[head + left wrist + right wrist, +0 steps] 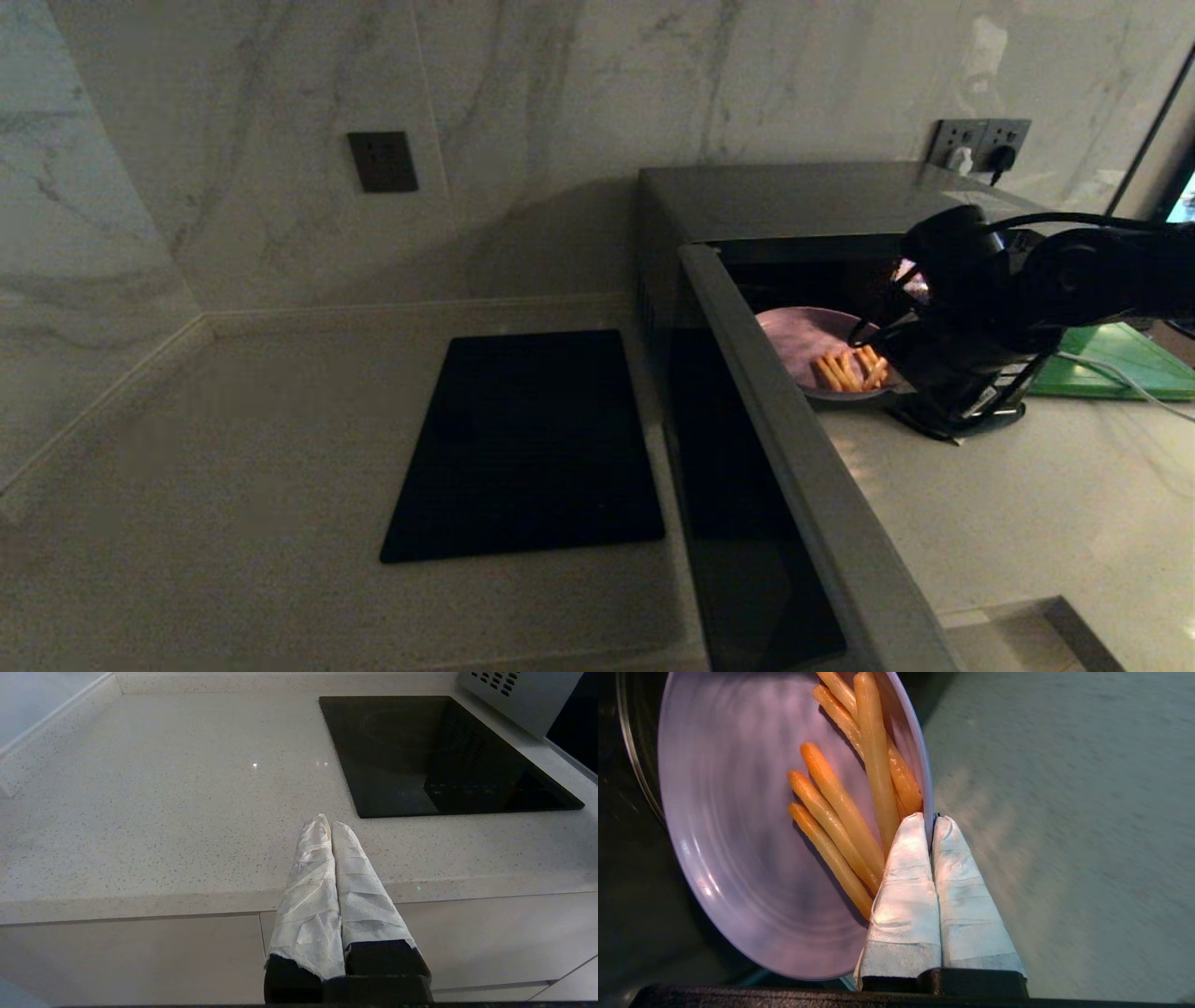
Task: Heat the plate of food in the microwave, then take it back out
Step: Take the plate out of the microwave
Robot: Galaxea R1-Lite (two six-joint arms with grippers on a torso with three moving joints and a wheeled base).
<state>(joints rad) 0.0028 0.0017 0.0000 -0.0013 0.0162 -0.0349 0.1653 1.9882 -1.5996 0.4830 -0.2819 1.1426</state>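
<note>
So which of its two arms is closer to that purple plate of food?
The right. Its tool is shut on the rim of the plate of food at the microwave opening. The left tool hangs off by the counter's front edge.

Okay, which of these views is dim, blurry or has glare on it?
Head view: dim, the microwave cavity nearly black. Right wrist view: motion streaks across the countertop. Left wrist view: evenly lit and sharp, small glints on the countertop, reflections in the black slab.
</note>
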